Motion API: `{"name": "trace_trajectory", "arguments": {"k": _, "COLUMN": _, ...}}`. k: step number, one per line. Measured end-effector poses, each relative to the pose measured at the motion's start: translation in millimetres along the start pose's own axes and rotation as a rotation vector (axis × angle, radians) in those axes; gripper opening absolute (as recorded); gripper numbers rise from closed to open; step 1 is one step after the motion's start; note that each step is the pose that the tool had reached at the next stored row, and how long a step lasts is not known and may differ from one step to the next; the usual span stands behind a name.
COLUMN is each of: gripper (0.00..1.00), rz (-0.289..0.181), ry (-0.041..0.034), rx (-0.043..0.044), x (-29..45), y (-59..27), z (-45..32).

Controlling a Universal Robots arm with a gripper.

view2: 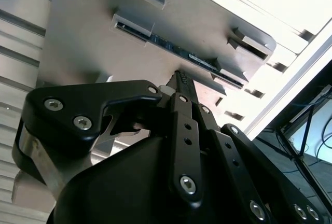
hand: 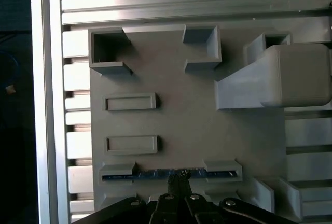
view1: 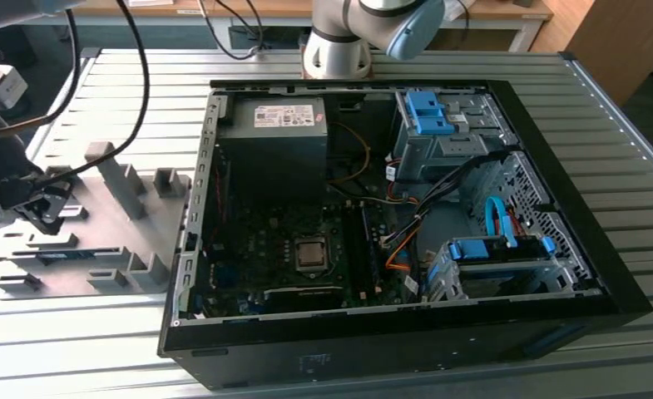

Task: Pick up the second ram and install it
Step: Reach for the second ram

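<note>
Black metal-linked gripper (hand: pixel 179 180) hangs over middle of second ram (hand: pixel 155 173) (long, thin, dark blue-green memory stick), fingertips drawn together, nothing between them. Ram sits on edge across two grey plastic holder blocks (hand: pixel 118 171) on pale fixture plate (hand: pixel 187 110) — not yet lifted — at exterior view's left of open black computer case (view1: pixel 415 349)

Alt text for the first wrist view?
The claw is poised at the middle of the second ram, a dark blue stick seated between two grey holder blocks on a grey fixture plate atop a slatted metal table.
</note>
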State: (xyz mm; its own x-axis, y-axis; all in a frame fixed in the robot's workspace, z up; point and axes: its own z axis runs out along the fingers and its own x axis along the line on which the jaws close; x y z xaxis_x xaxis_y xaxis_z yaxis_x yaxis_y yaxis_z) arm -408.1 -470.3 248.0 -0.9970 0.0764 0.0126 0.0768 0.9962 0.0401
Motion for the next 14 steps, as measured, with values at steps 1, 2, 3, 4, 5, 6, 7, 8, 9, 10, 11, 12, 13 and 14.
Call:
{"name": "trace_trajectory", "arguments": {"k": 1, "gripper": 0.10, "rz": 0.000, "ry": -0.0001, "rx": 0.0000, "x": 0.0, "y": -0.1, "z": 1.2}}
{"name": "trace_trajectory", "arguments": {"k": 2, "gripper": 0.10, "rz": 0.000, "ry": -0.0001, "rx": 0.0000, "x": 0.0, "y": -0.1, "z": 2.3}}
{"name": "trace_trajectory", "arguments": {"k": 3, "gripper": 0.10, "rz": 0.000, "ry": 0.0000, "rx": 0.0000, "x": 0.0, "y": -0.2, "z": 3.3}}
{"name": "trace_trajectory", "arguments": {"k": 4, "gripper": 0.10, "rz": 0.000, "ry": -0.0001, "rx": 0.0000, "x": -0.1, "y": -0.2, "z": 4.4}}
{"name": "trace_trajectory", "arguments": {"k": 5, "gripper": 0.10, "rz": 0.000, "ry": -0.0001, "rx": 0.0000, "x": -0.1, "y": -0.2, "z": 5.4}}
{"name": "trace_trajectory", "arguments": {"k": 6, "gripper": 0.10, "rz": 0.000, "ry": -0.0001, "rx": 0.0000, "x": -0.1, "y": -0.3, "z": 6.5}}
{"name": "trace_trajectory", "arguments": {"k": 7, "gripper": 0.10, "rz": 0.000, "ry": -0.0001, "rx": 0.0000, "x": -0.1, "y": -0.3, "z": 7.6}}
{"name": "trace_trajectory", "arguments": {"k": 8, "gripper": 0.10, "rz": 0.000, "ry": 0.0000, "rx": 0.0000, "x": -0.1, "y": -0.4, "z": 8.7}}
{"name": "trace_trajectory", "arguments": {"k": 9, "gripper": 0.10, "rz": 0.000, "ry": 0.0000, "rx": 0.0000, "x": -0.1, "y": -0.4, "z": 9.7}}
{"name": "trace_trajectory", "arguments": {"k": 10, "gripper": 0.10, "rz": 0.000, "ry": -0.0001, "rx": 0.0000, "x": -0.1, "y": -0.5, "z": 10.7}}
{"name": "trace_trajectory", "arguments": {"k": 11, "gripper": 0.10, "rz": 0.000, "ry": -0.0001, "rx": 0.0000, "x": -0.1, "y": -0.5, "z": 11.7}}
{"name": "trace_trajectory", "arguments": {"k": 12, "gripper": 0.10, "rz": 0.000, "ry": 0.0000, "rx": 0.0000, "x": -0.2, "y": -0.5, "z": 12.7}}
{"name": "trace_trajectory", "arguments": {"k": 13, "gripper": 0.10, "rz": 0.000, "ry": 0.0000, "rx": 0.0000, "x": -0.2, "y": -0.6, "z": 13.7}}
{"name": "trace_trajectory", "arguments": {"k": 14, "gripper": 0.10, "rz": 0.000, "ry": 0.0000, "rx": 0.0001, "x": -0.2, "y": -0.6, "z": 14.7}}
